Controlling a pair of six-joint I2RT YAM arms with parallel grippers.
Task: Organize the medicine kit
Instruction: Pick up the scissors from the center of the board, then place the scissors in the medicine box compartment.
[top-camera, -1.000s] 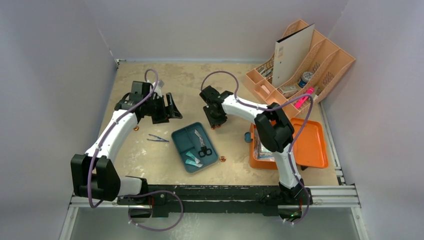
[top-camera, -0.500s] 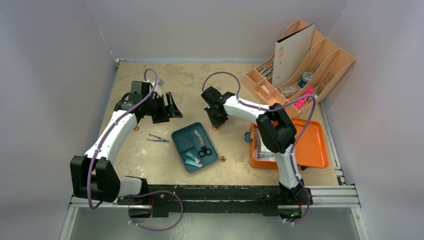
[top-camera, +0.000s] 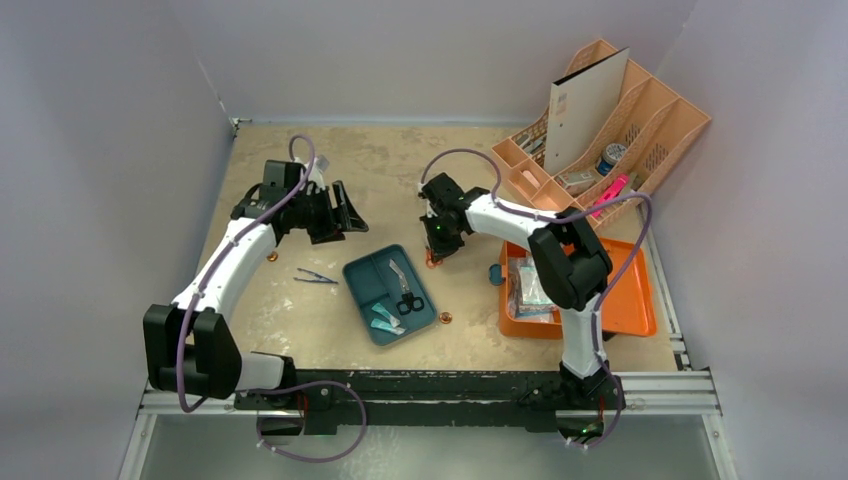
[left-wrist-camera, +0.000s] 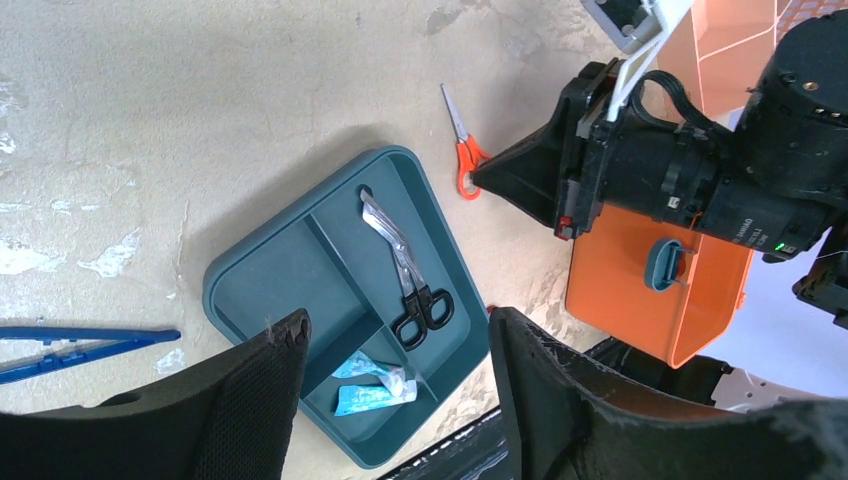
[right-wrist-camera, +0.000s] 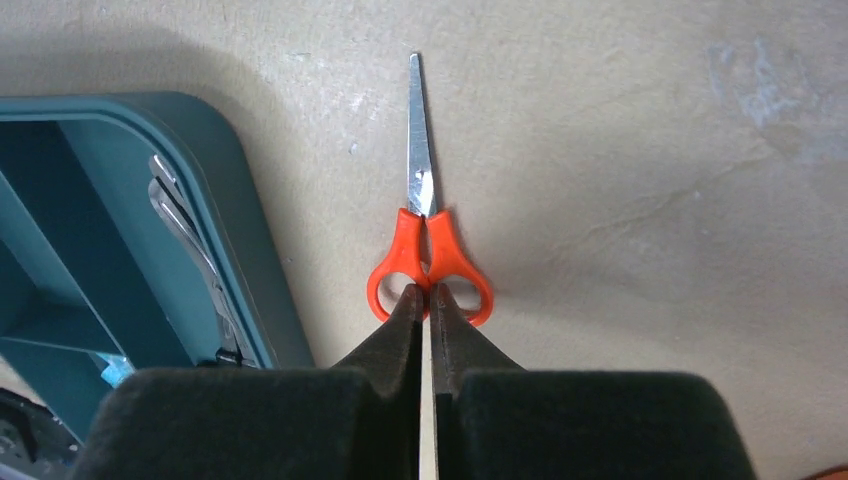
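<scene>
The medicine kit (top-camera: 625, 290) is an orange case lying open at the right, with packets in its left half; it also shows in the left wrist view (left-wrist-camera: 640, 300). Small orange scissors (right-wrist-camera: 428, 255) lie on the table by the teal tray's far right corner, blades pointing away. My right gripper (right-wrist-camera: 428, 292) is shut, its tips pinched on the middle of the scissors' handles, seen from above too (top-camera: 436, 250). My left gripper (left-wrist-camera: 395, 328) hangs open and holds nothing, above the table left of the tray (top-camera: 345, 212).
The teal tray (top-camera: 362, 278) holds black-handled shears (top-camera: 405, 290) and blue packets (top-camera: 385, 320). Blue tweezers (top-camera: 315, 276) lie to its left. A peach desk organizer (top-camera: 650, 125) stands at the back right. A small orange piece (top-camera: 446, 318) lies near the tray's front.
My right gripper has closed from part open to shut at the scissors' handles, and its arm has shifted a little to the right. The left arm has barely moved.
</scene>
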